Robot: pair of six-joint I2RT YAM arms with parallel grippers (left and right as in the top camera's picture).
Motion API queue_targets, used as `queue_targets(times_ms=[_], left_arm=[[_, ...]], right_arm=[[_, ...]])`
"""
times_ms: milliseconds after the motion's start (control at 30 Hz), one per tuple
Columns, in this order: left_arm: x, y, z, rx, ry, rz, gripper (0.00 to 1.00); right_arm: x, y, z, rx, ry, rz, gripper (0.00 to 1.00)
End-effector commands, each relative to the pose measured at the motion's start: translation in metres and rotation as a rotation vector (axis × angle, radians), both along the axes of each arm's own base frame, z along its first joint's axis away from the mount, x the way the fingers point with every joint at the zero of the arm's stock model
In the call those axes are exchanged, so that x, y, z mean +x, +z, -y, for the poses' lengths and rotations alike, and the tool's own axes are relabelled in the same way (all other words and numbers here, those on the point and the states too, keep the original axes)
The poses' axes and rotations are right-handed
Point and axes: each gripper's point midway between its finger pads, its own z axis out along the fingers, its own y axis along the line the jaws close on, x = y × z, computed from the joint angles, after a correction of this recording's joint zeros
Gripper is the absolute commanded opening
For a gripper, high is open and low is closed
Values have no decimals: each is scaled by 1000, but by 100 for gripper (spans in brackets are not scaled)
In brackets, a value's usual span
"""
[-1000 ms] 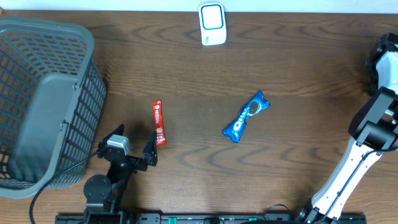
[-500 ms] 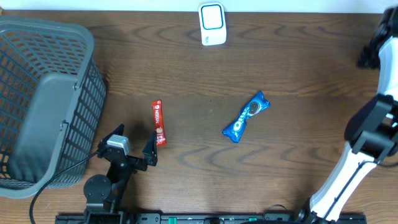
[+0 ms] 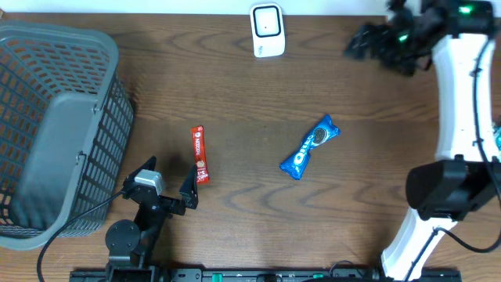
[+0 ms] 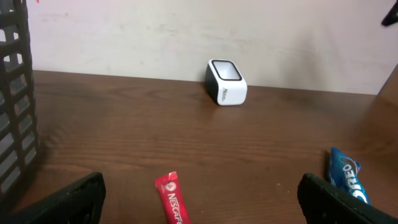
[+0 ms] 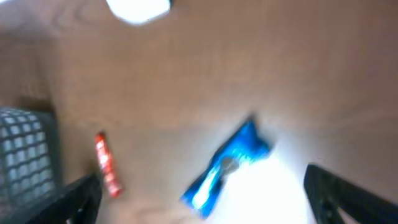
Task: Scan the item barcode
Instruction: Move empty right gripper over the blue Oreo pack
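The blue Oreo packet (image 3: 311,146) lies flat on the brown table (image 3: 235,86), a little right of centre. It is slanted, with one end pointing toward the far right. Well apart from it, to the left, lies the red Nescafé stick (image 3: 200,154), set roughly lengthwise toward the far edge. The white barcode scanner (image 3: 267,30) stands at the far edge of the table (the left wrist view shows it upright, window on top). A grey basket (image 3: 47,125) takes up the left end.

The left pincer (image 3: 167,176) hovers well above the table at the near edge, its jaws spread wide and holding nothing. The near end of the Nescafé stick lies on the table, well below the fingertips.

The right pincer (image 3: 369,41) hangs over the far right part of the table, to the right of the scanner and well apart from the Oreo packet. Its wrist view is blurred, yet both fingers show at the lower corners, wide apart with nothing between them. The packet and the stick lie on the table beyond.
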Motion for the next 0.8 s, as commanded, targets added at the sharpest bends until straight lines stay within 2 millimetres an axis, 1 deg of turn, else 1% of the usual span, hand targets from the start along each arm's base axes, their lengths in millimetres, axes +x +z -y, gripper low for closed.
queue_targets(times_ms=[0,67,200,233,267,300,333,367,467,567,633,667,767], left_arm=[[-1,-15,2,-7,-10,-47,98],[-1,-15,2,-7,-9,-47,98],[-1,-15,2,-7,-9,-47,98],[-1,-15,2,-7,-9,-47,98],[-1,-15,2,-7,-9,-47,98],[-1,-15,2,-7,-10,-47,98],[-1,-15,2,-7,-9,-47,98],[-1,-15,2,-7,-9,-47,98],[-1,-15,2,-7,-10,-47,98],[-1,-15,2,-7,-9,-47,98],[-1,-15,2,-7,-10,-47,98],[-1,-15,2,-7,-10,-47,98],[-1,-15,2,-7,-9,-47,98]], right_arm=[[-27,-27,-13,-44,-298,-265,99],[-36,-34,-33,-62,-299,-305,99],[-46,-41,-75,-91,-178,-290,99],[-48,-43,-82,-109,-150,-283,99],[-50,-44,-89,-130,-128,-269,98],[-50,-47,-94,-154,-119,-254,86],[-55,-50,-100,-188,-156,-267,89],[-62,-53,-102,-214,-218,-300,99],[-87,-62,-107,-295,-385,-405,98],[-95,-79,-117,-344,-406,-455,99],[-101,-93,-117,-373,-437,-520,95],[-102,-104,-115,-400,-459,-559,91],[-103,-127,-109,-444,-491,-626,84]])
